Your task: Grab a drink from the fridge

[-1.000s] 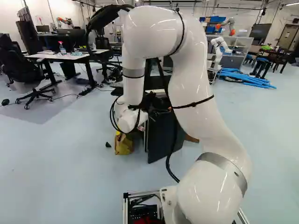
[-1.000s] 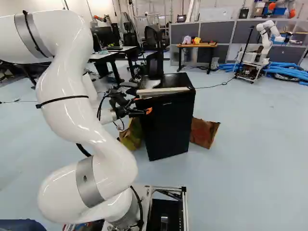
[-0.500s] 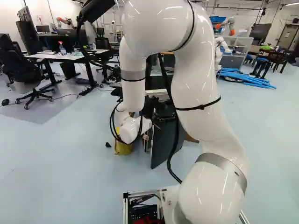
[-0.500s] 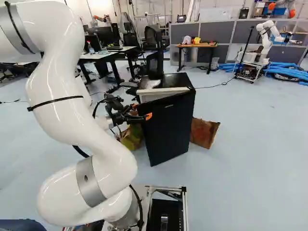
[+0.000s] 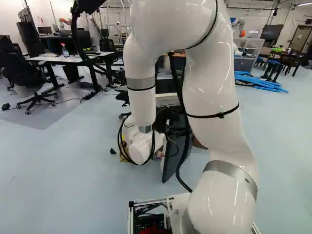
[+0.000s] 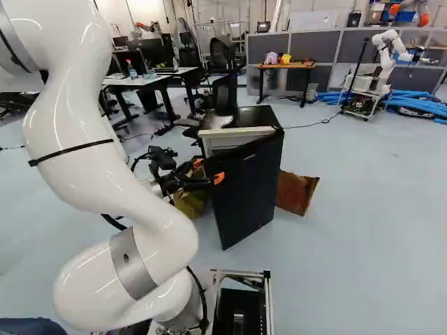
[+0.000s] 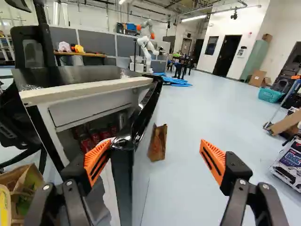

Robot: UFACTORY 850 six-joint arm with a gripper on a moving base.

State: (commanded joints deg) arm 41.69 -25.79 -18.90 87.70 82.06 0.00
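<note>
Both base views face the fridge from behind the arm, wrist view closer.

Fridge: small, black-topped and upright, with a pale front edge and pale interior, at the centre of the right base view. Its black door stands partly open. Drinks: several red cans grouped within, visible in the wrist view through the opening beneath a pale panel.

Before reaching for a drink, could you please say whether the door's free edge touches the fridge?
Apart: the wrist view shows red cans in the opening between the door's free edge and the fridge.
</note>
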